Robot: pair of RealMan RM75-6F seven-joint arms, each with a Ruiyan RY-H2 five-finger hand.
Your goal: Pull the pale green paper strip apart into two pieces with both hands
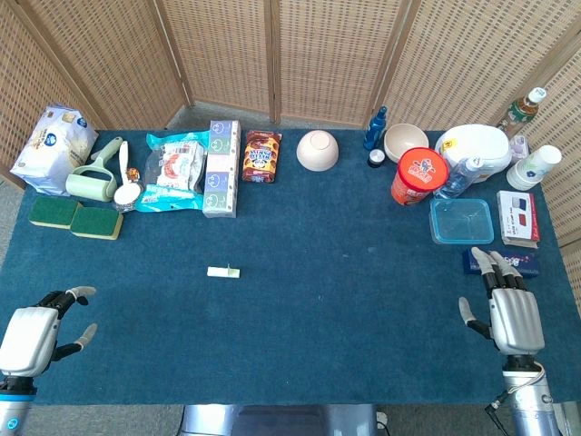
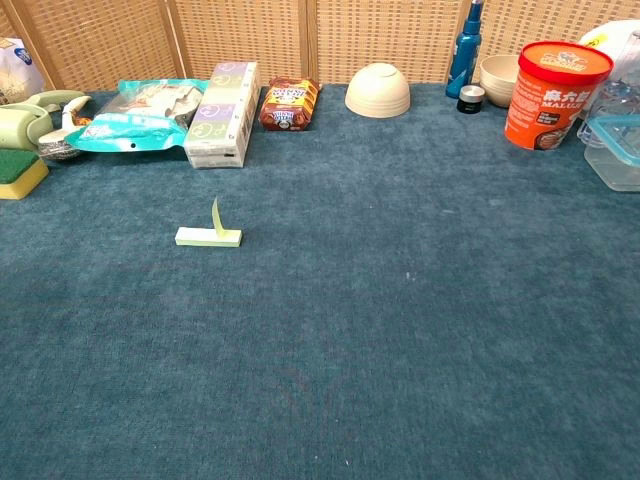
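Note:
The pale green paper strip lies on the blue tablecloth left of centre; in the chest view the strip lies flat with one small end standing up. My left hand hovers at the near left corner, fingers apart and holding nothing, far from the strip. At the near right edge my right hand hovers palm down with straight fingers, also holding nothing. Neither hand shows in the chest view.
Along the back stand a flour bag, sponges, lint roller, snack packs, tissue box, upturned bowl, red tub, clear container and bottles. A dark packet lies just ahead of the right hand.

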